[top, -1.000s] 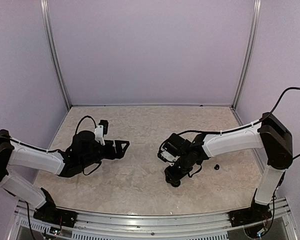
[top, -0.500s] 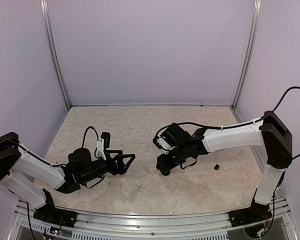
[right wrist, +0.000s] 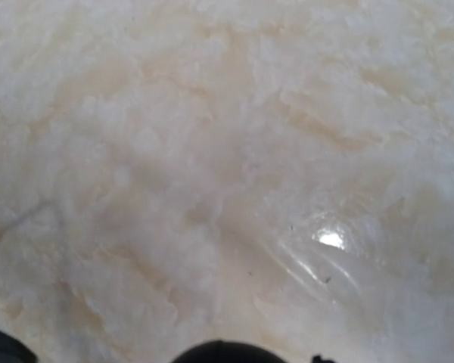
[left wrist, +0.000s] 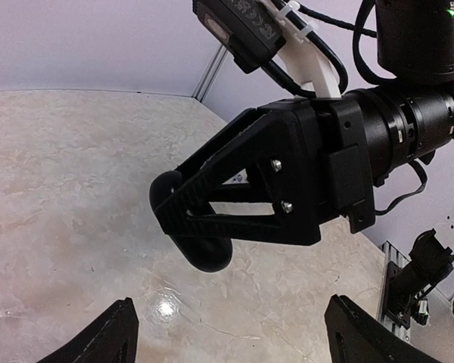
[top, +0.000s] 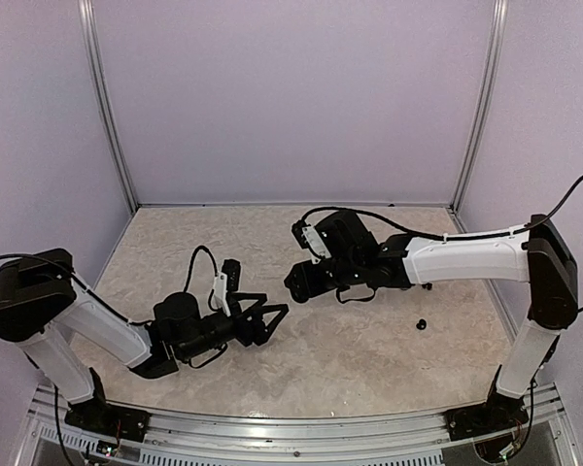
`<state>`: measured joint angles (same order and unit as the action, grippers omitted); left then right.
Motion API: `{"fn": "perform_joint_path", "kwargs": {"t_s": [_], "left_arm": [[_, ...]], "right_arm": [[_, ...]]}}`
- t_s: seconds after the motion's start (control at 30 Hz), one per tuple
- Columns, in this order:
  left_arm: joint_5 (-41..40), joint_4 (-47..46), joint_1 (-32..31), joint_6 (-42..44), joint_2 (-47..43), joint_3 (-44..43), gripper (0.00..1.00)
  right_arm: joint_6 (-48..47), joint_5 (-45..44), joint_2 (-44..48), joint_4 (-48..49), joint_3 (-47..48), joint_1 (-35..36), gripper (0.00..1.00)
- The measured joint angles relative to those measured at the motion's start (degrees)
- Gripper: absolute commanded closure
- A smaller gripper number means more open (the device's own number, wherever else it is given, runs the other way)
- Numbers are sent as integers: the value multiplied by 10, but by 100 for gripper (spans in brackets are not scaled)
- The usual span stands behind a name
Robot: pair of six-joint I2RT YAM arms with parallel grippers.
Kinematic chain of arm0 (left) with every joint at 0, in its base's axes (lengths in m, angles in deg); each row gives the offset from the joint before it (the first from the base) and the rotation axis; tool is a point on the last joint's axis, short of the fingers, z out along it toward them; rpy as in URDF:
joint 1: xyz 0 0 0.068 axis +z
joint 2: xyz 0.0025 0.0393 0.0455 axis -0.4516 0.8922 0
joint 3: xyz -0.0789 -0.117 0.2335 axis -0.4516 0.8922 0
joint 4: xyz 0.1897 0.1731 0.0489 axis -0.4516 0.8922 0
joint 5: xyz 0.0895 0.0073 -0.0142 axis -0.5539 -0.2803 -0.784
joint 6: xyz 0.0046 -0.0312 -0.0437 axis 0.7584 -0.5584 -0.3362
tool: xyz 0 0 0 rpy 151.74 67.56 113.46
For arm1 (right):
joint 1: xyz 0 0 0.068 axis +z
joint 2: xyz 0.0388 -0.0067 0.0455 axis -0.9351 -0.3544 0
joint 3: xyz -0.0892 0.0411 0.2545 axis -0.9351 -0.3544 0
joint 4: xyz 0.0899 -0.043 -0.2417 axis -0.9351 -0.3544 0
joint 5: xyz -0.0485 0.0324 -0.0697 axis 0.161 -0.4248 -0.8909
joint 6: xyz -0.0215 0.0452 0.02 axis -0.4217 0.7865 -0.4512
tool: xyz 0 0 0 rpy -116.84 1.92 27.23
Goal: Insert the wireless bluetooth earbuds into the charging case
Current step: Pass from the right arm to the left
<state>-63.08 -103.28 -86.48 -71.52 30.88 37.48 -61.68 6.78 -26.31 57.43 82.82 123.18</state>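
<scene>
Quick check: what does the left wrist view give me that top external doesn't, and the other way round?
Left wrist only: a dark rounded object pinched in the jaws of the right gripper; from above it cannot be made out. Top external only: a small black earbud lying loose on the table, to the right of the right gripper, plus both whole arms. Both: the left gripper with its jaws open, facing the right gripper close by.

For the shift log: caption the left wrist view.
Right gripper holds a black case over the marble table, left gripper open below.
</scene>
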Motion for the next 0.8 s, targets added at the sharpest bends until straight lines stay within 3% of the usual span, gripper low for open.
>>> {"fn": "perform_joint_path", "kwargs": {"t_s": [0.37,0.8], "left_arm": [[-17,-1,-1,-2,59,-68,29],[-41,-6,-1,-18,94,-81,44]], "right_arm": [[10,0,0,20,5,10,65],[16,1,0,30,8,14,64]]}}
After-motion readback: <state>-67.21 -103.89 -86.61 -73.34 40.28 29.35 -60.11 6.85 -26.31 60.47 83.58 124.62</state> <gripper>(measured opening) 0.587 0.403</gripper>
